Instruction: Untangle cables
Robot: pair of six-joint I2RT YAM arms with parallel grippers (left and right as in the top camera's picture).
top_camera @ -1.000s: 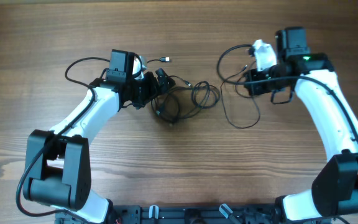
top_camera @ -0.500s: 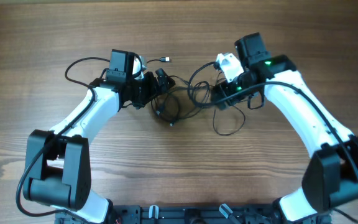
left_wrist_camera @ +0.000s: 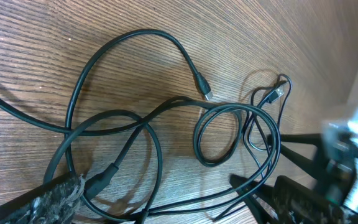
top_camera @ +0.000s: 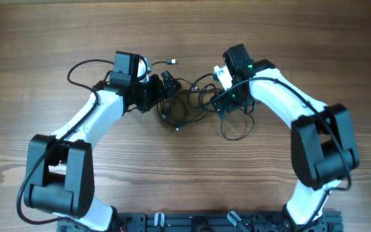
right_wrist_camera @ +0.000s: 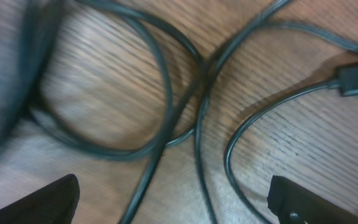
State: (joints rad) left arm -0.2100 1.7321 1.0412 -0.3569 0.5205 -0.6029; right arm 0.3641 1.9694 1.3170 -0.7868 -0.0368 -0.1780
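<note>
— Where are the cables [top_camera: 184, 108] at this moment?

— In one loose tangle on the desk [top_camera: 314, 32], in the middle, between the two arms. One small plug [top_camera: 171, 62] lies free just beyond the tangle.

— And the end effectors?

— The right end effector [top_camera: 222, 103] hangs low over the right side of the tangle. Its fingers [right_wrist_camera: 48, 199] are spread wide and nothing is between them (only strands lying flat on the wood below). The left end effector [top_camera: 165, 85] is at the left side, also wide open as far as I can judge. The cables lie on the desk below its fingers, and I see no grip on them.

— So what can go wrong?

— Under the right one, several strands cross in one place. If it closes there, it may catch two or three together. A pull would then tighten the loops instead of opening them.

— Anything more?

— Yes. Nothing holds the other side, so a pull may drag the whole tangle over the desk. Also the two end effectors are near each other and could bump, or a thin strand could slip out of the fingers.
</note>
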